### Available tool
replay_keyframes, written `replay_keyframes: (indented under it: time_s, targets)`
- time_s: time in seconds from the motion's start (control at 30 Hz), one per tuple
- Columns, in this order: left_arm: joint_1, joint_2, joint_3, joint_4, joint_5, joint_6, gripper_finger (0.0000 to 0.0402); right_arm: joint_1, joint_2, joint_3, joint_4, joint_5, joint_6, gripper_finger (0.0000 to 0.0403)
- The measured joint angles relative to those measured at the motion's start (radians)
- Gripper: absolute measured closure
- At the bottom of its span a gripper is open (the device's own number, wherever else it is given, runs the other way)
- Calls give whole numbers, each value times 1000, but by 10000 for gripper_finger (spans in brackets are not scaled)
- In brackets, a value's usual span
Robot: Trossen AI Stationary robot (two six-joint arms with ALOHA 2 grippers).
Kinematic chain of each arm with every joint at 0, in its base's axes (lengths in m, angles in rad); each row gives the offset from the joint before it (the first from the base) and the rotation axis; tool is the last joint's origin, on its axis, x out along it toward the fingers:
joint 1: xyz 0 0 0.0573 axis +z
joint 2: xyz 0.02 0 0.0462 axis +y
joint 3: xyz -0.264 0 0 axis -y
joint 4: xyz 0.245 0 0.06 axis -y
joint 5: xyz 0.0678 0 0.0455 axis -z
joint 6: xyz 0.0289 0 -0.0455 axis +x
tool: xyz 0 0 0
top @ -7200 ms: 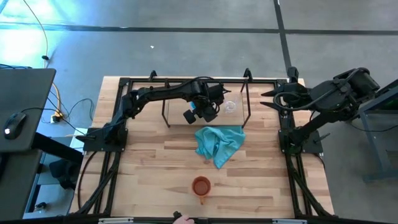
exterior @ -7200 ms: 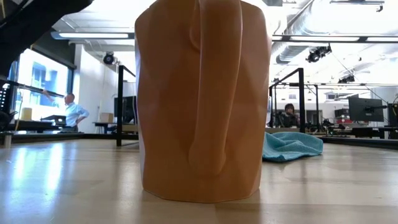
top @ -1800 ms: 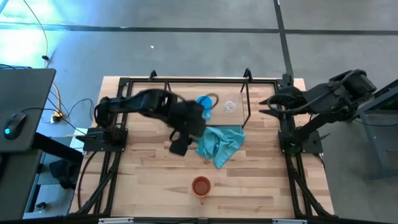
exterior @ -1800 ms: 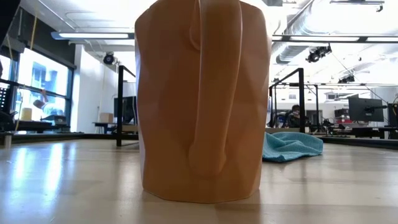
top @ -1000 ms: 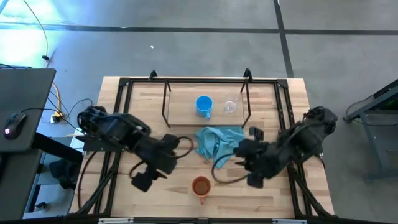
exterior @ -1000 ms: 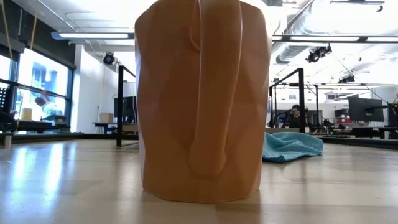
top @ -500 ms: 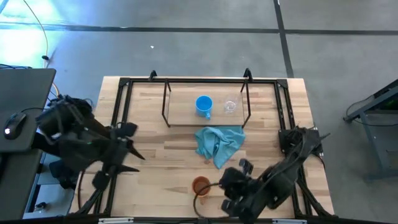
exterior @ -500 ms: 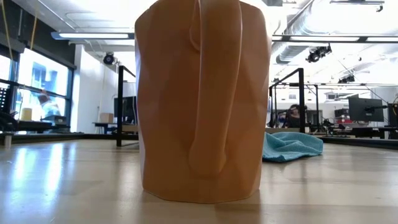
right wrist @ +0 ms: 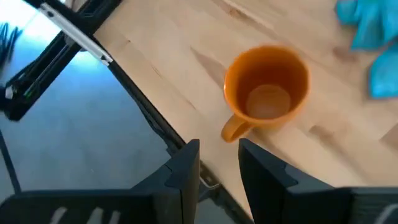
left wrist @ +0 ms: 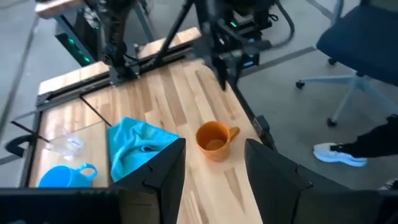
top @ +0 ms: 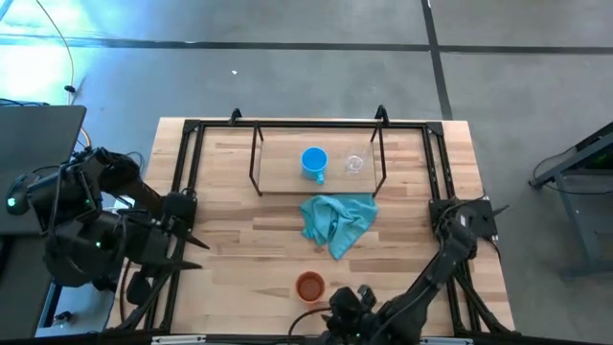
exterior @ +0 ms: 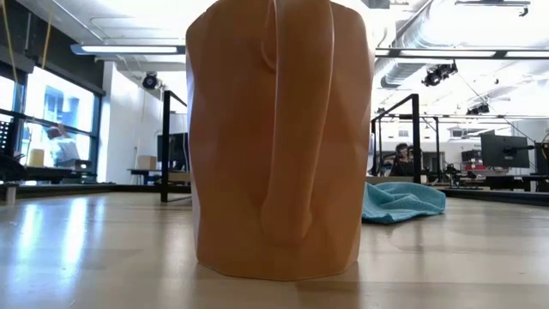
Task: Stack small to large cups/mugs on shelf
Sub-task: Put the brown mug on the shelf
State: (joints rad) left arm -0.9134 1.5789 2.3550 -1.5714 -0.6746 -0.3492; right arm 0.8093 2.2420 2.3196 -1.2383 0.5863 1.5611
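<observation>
Now, orange mug [right wrist: 267,92] just beyond right gripper [right wrist: 219,163], jaws apart, no contact

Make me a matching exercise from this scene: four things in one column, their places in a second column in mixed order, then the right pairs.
Things:
1. blue mug
2. clear glass cup
3. orange mug
4. teal cloth

Places:
A. crumpled on the table, just in front of the shelf
B. on the table near its front edge, close to the right gripper
C. on the shelf, left of the other vessel
D. on the shelf, right of the other vessel

Pairs: 1-C, 2-D, 3-B, 4-A
</observation>
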Motion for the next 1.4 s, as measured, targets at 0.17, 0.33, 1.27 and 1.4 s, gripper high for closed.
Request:
replay_keyframes:
  time_s: [0.17,0.33,1.27,1.4]
  targets:
    - [-6,0,0,0,-30,-4,248,-1,47,0,49,-45,111,300]
    - [-4,0,0,0,-50,-16,248,-2,74,0,100,-46,172,288]
    - [-3,-57,0,0,-168,-48,247,-67,193,0,152,-136,243,249]
    - [-4,-66,0,0,-168,-49,247,-72,200,0,147,-148,249,249]
